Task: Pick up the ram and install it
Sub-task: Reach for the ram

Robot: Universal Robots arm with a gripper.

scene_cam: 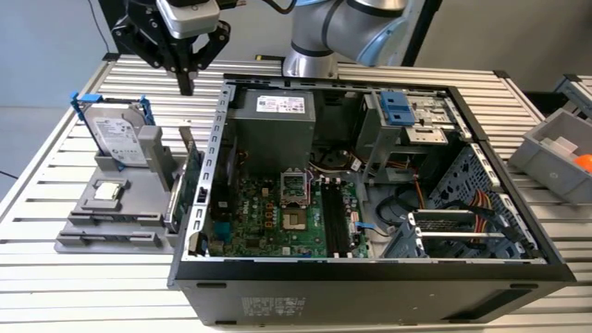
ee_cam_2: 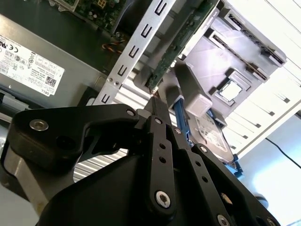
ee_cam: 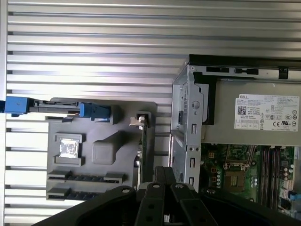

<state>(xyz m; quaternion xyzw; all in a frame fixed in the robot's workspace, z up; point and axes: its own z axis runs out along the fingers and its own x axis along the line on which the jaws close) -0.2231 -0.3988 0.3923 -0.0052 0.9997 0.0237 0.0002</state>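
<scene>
Open computer case (scene_cam: 370, 284) sits nearest. Just beside its wall, on the exterior view's left, a gray holder (scene_cam: 111, 239) carries the ram (scene_cam: 188, 177) standing on edge, with a hard drive (scene_cam: 118, 135) at the holder's far end. Farther back, the gripper (scene_cam: 188, 84) hangs above the ram, fingers pressed together, empty, not touching it.

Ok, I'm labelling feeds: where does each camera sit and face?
Exterior view: off the arm, above, looking down on the open computer case and grey holder; the arm and pincer show.
First wrist view: on the arm, looking down at holder and case; pincer shows.
Second wrist view: on the arm, looking along the pincer toward the ram.
Shared: both wrist views show ram and holder.
</scene>
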